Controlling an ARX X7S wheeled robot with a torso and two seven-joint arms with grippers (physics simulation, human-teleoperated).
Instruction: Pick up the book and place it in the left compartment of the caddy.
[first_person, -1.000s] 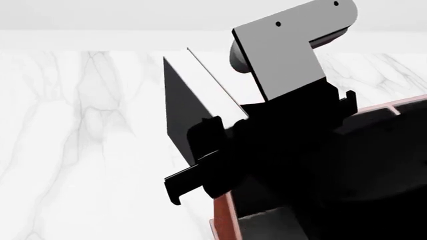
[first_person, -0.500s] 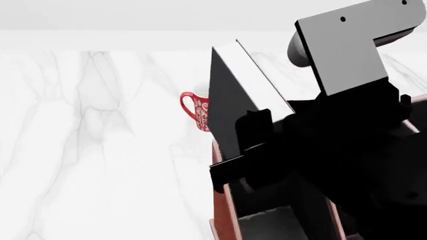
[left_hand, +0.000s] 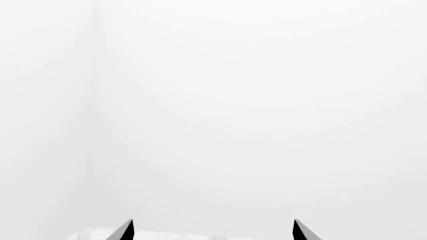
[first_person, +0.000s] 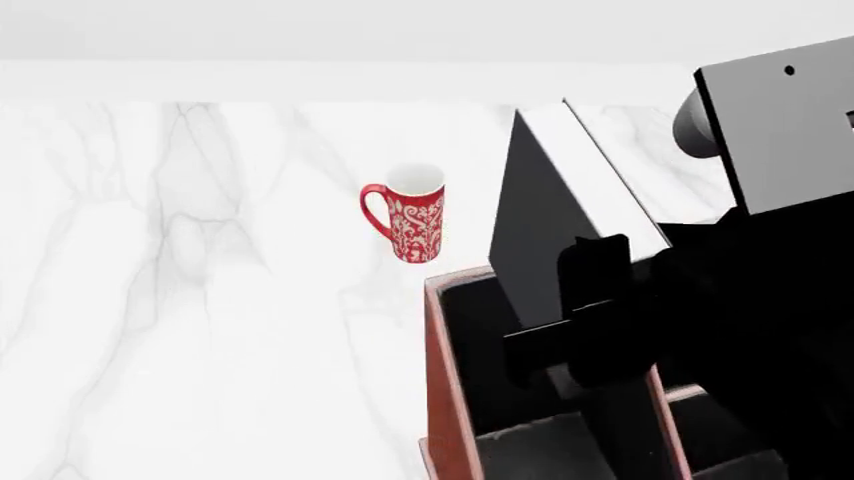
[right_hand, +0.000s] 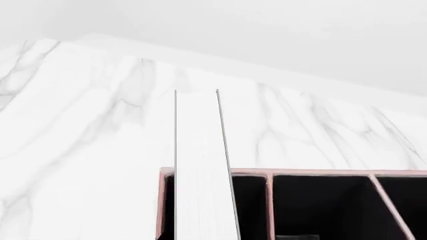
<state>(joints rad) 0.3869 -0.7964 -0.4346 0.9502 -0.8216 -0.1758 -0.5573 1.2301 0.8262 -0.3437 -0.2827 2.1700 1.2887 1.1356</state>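
Observation:
The book (first_person: 554, 215), black with white page edges, is held upright and tilted in my right gripper (first_person: 607, 300), which is shut on it. Its lower end hangs over the left compartment (first_person: 470, 345) of the reddish-brown caddy (first_person: 445, 385). In the right wrist view the book's white page edge (right_hand: 200, 170) runs down over the left compartment (right_hand: 250, 210), between the caddy's rim (right_hand: 320, 173) and its first divider. My left gripper (left_hand: 213, 231) is open and empty, facing a blank white wall, and does not show in the head view.
A red patterned mug (first_person: 414, 225) stands on the white marble table (first_person: 200, 300) just beyond the caddy's far left corner. The caddy's two smaller sections (right_hand: 320, 205) lie to the right of the book. My right arm's grey link (first_person: 787, 130) fills the upper right.
My right arm has carried the book to the right, uncovering the mug and the caddy's left side. The book now stands over the left compartment.

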